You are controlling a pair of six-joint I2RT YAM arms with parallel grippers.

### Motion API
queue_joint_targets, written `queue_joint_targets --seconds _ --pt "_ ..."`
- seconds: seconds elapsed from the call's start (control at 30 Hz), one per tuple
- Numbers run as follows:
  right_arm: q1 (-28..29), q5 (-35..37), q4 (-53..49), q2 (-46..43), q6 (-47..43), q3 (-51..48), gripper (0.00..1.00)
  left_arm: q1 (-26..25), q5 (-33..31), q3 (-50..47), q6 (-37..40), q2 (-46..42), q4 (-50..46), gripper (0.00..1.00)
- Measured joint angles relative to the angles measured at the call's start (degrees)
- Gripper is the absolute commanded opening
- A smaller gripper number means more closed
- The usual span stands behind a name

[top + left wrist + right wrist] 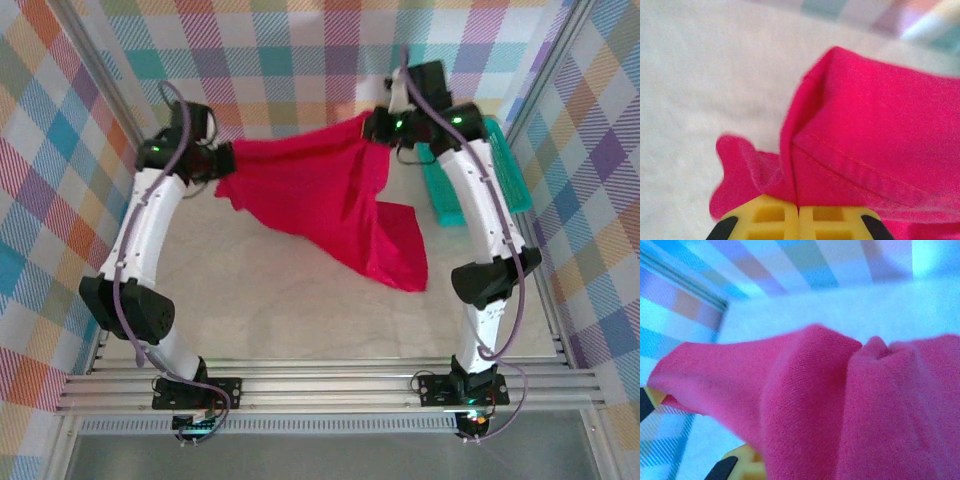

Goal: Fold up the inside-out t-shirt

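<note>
The inside-out t-shirt [310,190], bright red, hangs stretched between my two grippers above the far half of the table, its lower part trailing down to the surface at the right [395,255]. At the shirt's left edge my left gripper [222,160] is shut on it; in the left wrist view the yellow fingertips [785,217] meet with a stitched hem of the t-shirt [865,140] pinched between them. My right gripper [378,125] is shut on the shirt's right top corner. In the right wrist view the red cloth [840,405] drapes over the fingers, one yellow pad [742,465] peeking out.
A teal basket [475,180] lies at the far right, behind the right arm. Plaid walls close in the table [250,300] on three sides. The aluminium rail [330,385] with the arm bases runs along the near edge.
</note>
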Motion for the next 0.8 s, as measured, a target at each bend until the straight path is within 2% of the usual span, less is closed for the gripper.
queue_joint_targets --seconds 0.07,0.13,0.2,0.4,0.53,0.67,0.8 --pt "-0.5 -1.8 0.5 0.6 0.1 9.8 0.00 1.4 -0.6 7.1 0.5 -1.4 0.5 0.00" --pt "-0.6 -4.3 2.4 -1.3 0.3 12.3 0.00 1.8 -0.7 10.2 0.8 -4.7 2.5 0.00" --pt "-0.5 -7.2 4.9 -5.0 0.9 9.6 0.00 1.8 -0.6 10.8 0.9 -9.5 4.4 0.00" --pt "1.5 -18.2 15.0 -20.3 2.6 -9.8 0.00 1.8 -0.6 11.0 0.8 -24.3 8.8 0.00" --pt "2.2 -22.4 20.6 -30.1 4.2 -19.1 0.00 1.8 -0.1 11.0 0.9 -31.4 10.6 0.00" --pt "2.2 -22.5 23.2 -36.6 5.0 -20.3 0.00 1.8 1.3 11.5 0.8 -35.6 11.9 0.00" --pt "2.3 -21.6 23.5 -36.9 5.0 -17.3 0.00 1.8 2.2 10.5 0.8 -35.8 12.3 0.00"
